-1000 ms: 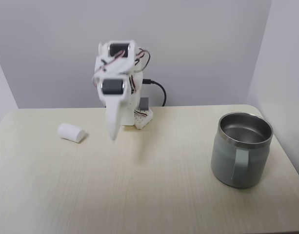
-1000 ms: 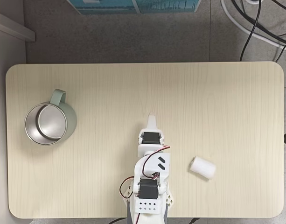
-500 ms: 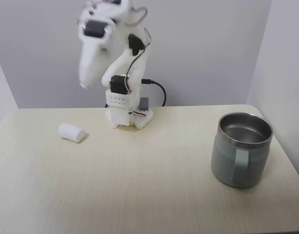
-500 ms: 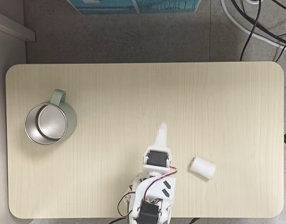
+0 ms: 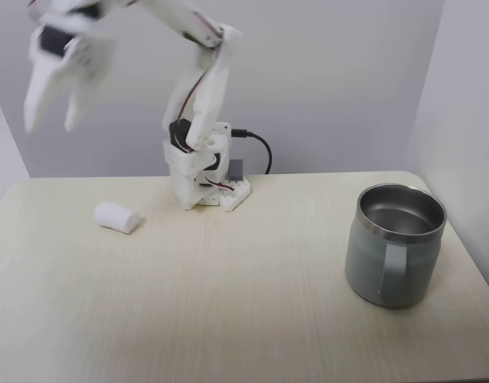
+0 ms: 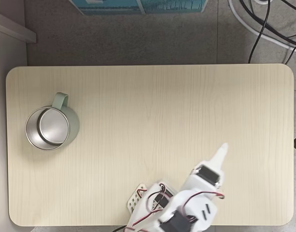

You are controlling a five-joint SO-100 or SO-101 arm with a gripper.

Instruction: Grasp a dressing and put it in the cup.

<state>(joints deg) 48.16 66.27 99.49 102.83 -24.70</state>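
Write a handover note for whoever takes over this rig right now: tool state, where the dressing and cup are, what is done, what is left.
Tool: raised high above the table's left end in the front fixed view, fingers apart, holding nothing; blurred.
Dressing: lying on its side on the table, below and a little right of the tool, untouched.
Cup: upright at the opposite end, handle facing the front camera, nothing inside as far as can be seen.
Done: nothing yet; no grasp made.
Left: lower onto the dressing, grip it, carry it across, release it in the cup.
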